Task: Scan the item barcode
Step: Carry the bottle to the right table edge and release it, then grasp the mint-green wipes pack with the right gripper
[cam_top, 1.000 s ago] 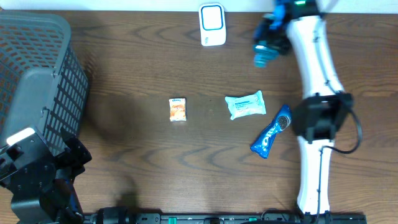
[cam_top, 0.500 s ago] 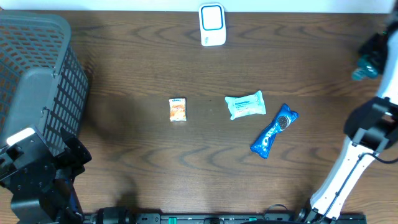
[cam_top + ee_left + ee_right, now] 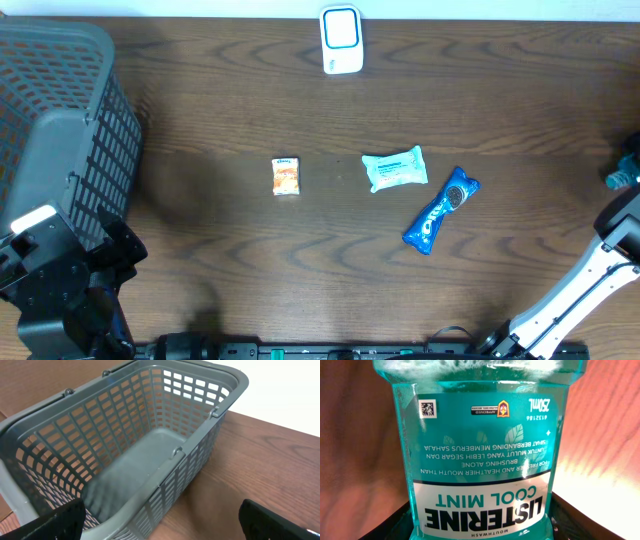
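Although its label reads upside down to the right wrist camera, the mouthwash bottle (image 3: 480, 435) is easy to identify: clear teal plastic filled with teal liquid, wearing a teal and white label (image 3: 482, 495). The print says "LISTERINE", "COOL MINT" and "MOUTHWASH", then "FOR FRESHER AND HEALTHIER MOUTH THAN BRUSHING ALONE" with a second-language line beneath, plus "250mL" and "6132186". A small square code (image 3: 426, 409) sits in one corner beside an approval badge too small to read.

Both ends of the bottle run out of that frame. The right end effector (image 3: 482, 525) is clamped on it, dark fingers (image 3: 395, 522) pressing each side.

From overhead only a teal sliver of the bottle (image 3: 622, 172) shows at the far right edge, well apart from the white scanner (image 3: 341, 40) at the counter's (image 3: 250, 90) back edge.

An orange packet (image 3: 286, 176), a pale wipes pack (image 3: 394, 168) and a blue Oreo pack (image 3: 440, 210) lie mid-counter, their small print illegible.

The left end effector (image 3: 165, 522) stands spread wide and unloaded, facing the grey basket (image 3: 150, 420).
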{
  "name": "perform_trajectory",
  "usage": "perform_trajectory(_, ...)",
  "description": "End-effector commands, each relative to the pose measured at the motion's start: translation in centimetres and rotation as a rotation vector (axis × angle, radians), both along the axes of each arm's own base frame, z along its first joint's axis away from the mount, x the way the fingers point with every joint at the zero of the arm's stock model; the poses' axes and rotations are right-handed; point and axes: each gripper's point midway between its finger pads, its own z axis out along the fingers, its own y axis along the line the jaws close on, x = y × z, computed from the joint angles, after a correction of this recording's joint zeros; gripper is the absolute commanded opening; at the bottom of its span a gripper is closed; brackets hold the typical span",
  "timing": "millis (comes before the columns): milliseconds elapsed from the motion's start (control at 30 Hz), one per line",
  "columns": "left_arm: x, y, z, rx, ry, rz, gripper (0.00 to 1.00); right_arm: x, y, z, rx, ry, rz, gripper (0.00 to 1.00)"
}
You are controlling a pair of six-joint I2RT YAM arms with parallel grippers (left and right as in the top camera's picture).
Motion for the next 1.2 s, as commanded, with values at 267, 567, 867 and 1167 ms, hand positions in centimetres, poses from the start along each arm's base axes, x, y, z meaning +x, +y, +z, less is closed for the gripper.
perform_trajectory(267, -0.1, 0.1, -0.1, -0.003, 0.003, 0.009, 0.98, -0.7, -1.1, 2.1, -0.049, -0.008, -0.012, 0.75)
perform_trajectory(567, -0.1, 0.1, -0.1, -0.003, 0.003, 0.009, 0.98, 1.5, 1.6, 4.8, 0.066, -0.138, 0.032, 0.99)
perform_trajectory(867, -0.1, 0.1, -0.1, -0.003, 0.003, 0.009, 0.98, 6.3, 13.0, 13.3, 0.213, -0.31, 0.248, 0.99)
perform_trajectory(1167, -0.1, 0.1, -0.1, -0.003, 0.003, 0.009, 0.98, 6.0, 37.7, 11.2, 0.407, -0.001, 0.857, 0.99)
